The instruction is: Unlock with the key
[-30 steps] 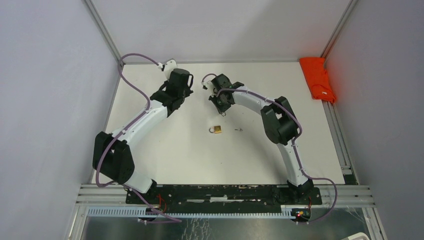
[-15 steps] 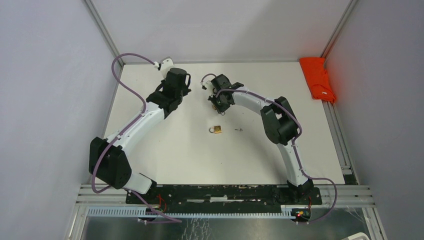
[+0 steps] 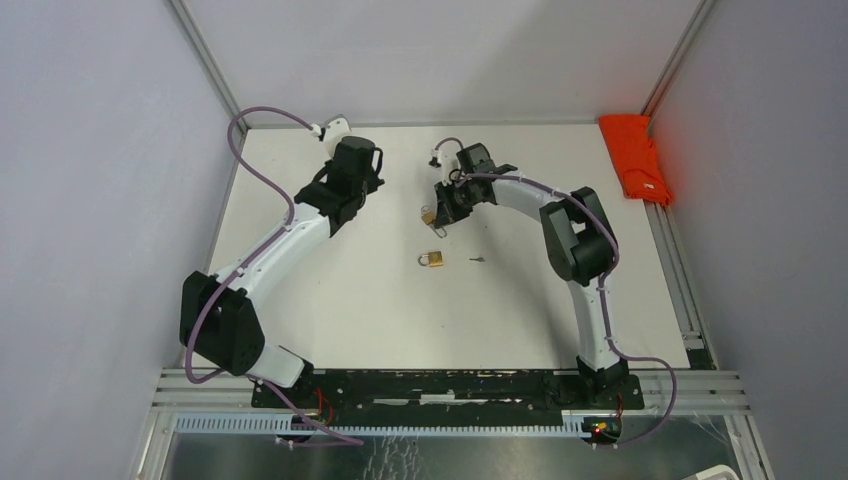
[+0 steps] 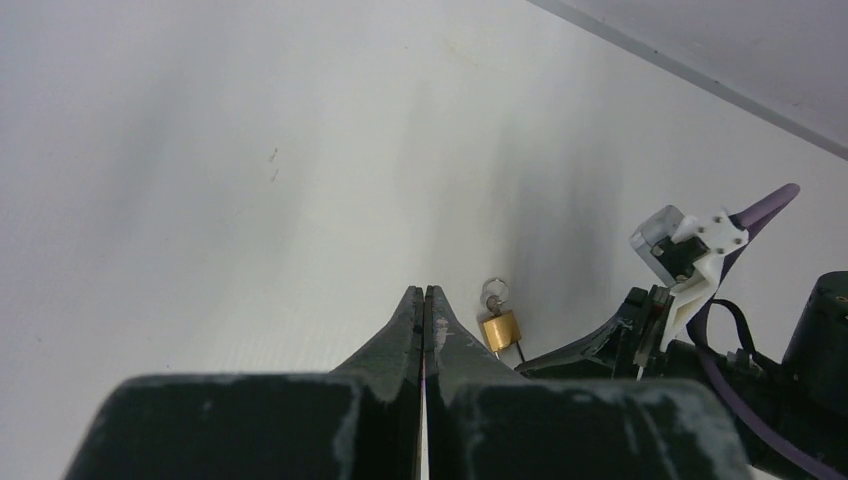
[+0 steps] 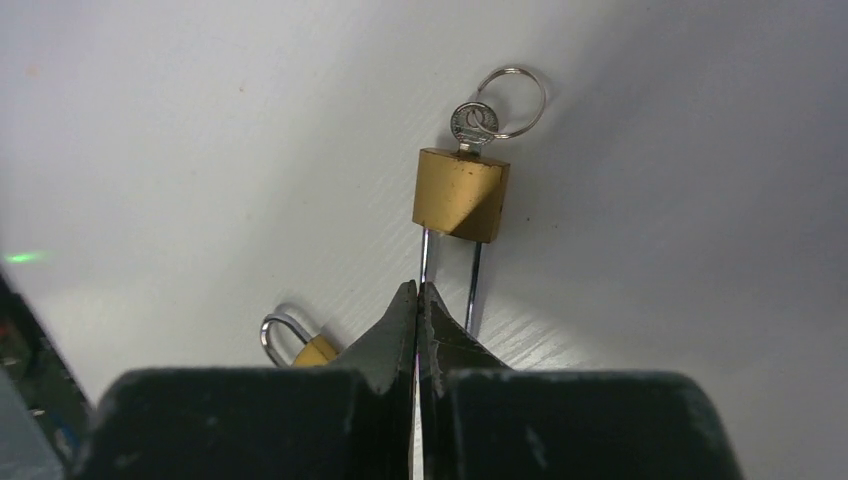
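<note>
Right wrist view: a brass-coloured padlock [image 5: 460, 195] lies straight ahead of the right fingers [image 5: 408, 312], on a matte white counter [image 5: 200, 150].
Right fingers: dark and wedge-shaped, pressed together with no gap showing. They are shut on nothing, above the shackle [image 5: 472, 285], and its bend is hidden behind them.
Shackle: two thin, bright steel legs, extra long, running from the brass body back to the fingertips.
First padlock body: small rectangular block of smooth metal with crisp corners.
Key [image 5: 474, 122]: silvery with a round head, seated in the end of the body farthest from the right fingers.
Long axis: shackle, body and key lie on one line with the right fingers, key end foremost.
Place: mid-counter, nearer the far edge than the near edge, between the two wrists in the top view.
Left fingers [image 4: 415, 315]: closed tight, holding nothing.
Key from the left fingers: in the left wrist view it sits just beyond the tips and a little to the right, not touching them.
Nearer free arm: the right. In my judgement the left must spread its fingers, close on the key head and twist while the right steadies the lock.
Second padlock [image 3: 433, 259]: lies flat, toward the near edge from the first one.
Small dark piece [image 3: 478, 259]: beside the second padlock, too small to identify.
Cloth [image 3: 635, 155]: orange-red, folded, at the far right corner.
</note>
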You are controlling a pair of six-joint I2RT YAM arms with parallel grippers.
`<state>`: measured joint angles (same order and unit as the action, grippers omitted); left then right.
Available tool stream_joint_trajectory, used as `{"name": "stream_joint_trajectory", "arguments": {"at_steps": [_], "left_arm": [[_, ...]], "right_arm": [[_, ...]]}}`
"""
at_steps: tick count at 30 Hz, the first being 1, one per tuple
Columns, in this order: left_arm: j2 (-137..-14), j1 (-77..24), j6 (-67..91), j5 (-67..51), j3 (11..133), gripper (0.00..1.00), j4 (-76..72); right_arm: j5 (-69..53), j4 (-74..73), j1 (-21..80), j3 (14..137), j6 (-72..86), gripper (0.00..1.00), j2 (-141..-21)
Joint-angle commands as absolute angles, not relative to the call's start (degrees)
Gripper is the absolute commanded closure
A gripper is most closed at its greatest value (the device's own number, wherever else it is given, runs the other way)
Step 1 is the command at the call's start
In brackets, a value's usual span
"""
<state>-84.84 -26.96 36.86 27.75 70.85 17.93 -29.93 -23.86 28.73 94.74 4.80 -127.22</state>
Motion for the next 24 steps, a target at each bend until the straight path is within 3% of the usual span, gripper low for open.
{"name": "stream_joint_trajectory", "arguments": {"at_steps": [1, 7, 11, 17, 24], "left_arm": [[-85.9, -26.8, 37.9, 27.2, 70.5, 0.98, 16.1], [-86.6, -26.8, 37.8, 26.5, 70.3, 0.98, 15.7], [-86.3, -26.7, 37.8, 27.2, 70.3, 0.98, 15.6], [-85.2, -26.8, 37.6, 28.2, 70.2, 0.98, 16.1], [-83.0, -26.8, 37.8, 29.6, 69.8, 0.98, 16.8]], "right_arm": [[-41.0, -14.8, 27.1, 91.9, 10.8, 1.00, -123.1], [-38.4, -16.8, 26.8, 91.9, 9.0, 1.00, -123.1], [-31.7, -21.4, 28.7, 94.2, 4.9, 0.81, -123.0], [-20.4, -27.9, 32.9, 100.3, 1.5, 0.71, -126.3], [-7.8, -32.7, 36.9, 104.4, -1.5, 0.70, -129.2]]}}
